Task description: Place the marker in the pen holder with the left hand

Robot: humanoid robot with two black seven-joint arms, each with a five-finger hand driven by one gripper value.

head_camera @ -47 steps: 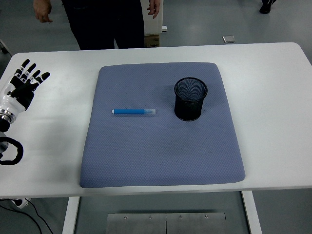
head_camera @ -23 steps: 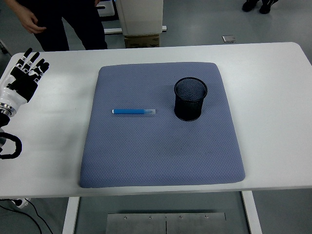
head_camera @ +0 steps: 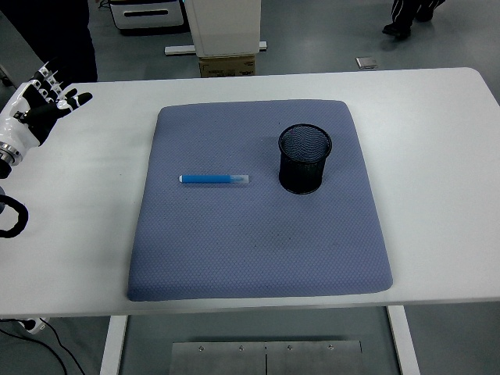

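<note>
Bench [head_camera: 437, 156]: white top, rounded far corners, filling most of the head view; grey floor beyond its far edge.

Mat [head_camera: 258, 199]: blue-grey, textured, roughly rectangular with rounded corners, lying flat on the middle of the bench.

Marker [head_camera: 215, 179]: blue barrel with a pale, translucent cap at its right end. It lies flat on the mat, left of centre, its length running left to right. Nothing touches it.

Pen holder [head_camera: 305, 158]: black mesh cup, upright on the mat, right of the marker and apart from it, with a clear strip of mat between the cap end and the holder's wall. The mouth is open upward; whether anything lies inside cannot be told through the mesh.

Left hand [head_camera: 39, 108]: black and white, at the far left edge of the view over the bench's far left corner, well apart from the mat and the marker. Fingers are extended and spread, thumb pointing right; it grasps nothing.

Cable [head_camera: 14, 219]: black loop at the left edge, near the bench's left side, below the left hand.

Person [head_camera: 55, 31]: dark-clothed figure at the top left, behind the bench's far edge, only partly in view.

Box [head_camera: 226, 64]: cardboard, on the floor beyond the far edge, under a pale cabinet.
</note>
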